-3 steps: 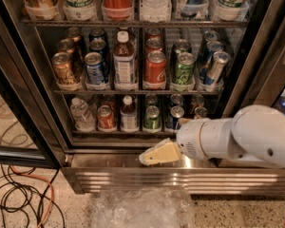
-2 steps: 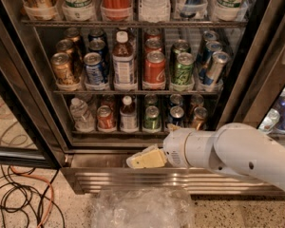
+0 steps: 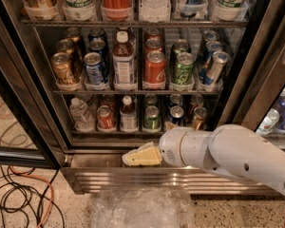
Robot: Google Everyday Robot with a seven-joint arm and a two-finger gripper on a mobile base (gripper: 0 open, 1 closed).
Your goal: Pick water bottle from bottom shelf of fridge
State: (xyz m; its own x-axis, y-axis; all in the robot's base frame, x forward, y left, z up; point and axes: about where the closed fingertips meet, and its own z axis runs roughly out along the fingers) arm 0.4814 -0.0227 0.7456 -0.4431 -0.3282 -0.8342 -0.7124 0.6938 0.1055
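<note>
The water bottle [image 3: 80,112], small, clear and white-capped, stands at the far left of the bottom shelf of the fridge [image 3: 147,177], next to a red can [image 3: 104,118]. My gripper [image 3: 142,156], cream-coloured, points left on the end of my white arm [image 3: 228,156]. It hangs in front of the fridge's ribbed steel base, below the bottom shelf, to the right of and lower than the water bottle. It holds nothing and is apart from the bottle.
The bottom shelf also holds a white-capped bottle of dark liquid [image 3: 128,113] and several cans. More cans and bottles fill the upper racks. Cables [image 3: 19,198] lie on the floor at left. Crumpled clear plastic [image 3: 142,208] lies below the base. Another cooler [image 3: 280,118] is at right.
My arm and gripper have moved left along the front of the fridge base, closer to the side where the water bottle stands. The shelf contents have not moved.
</note>
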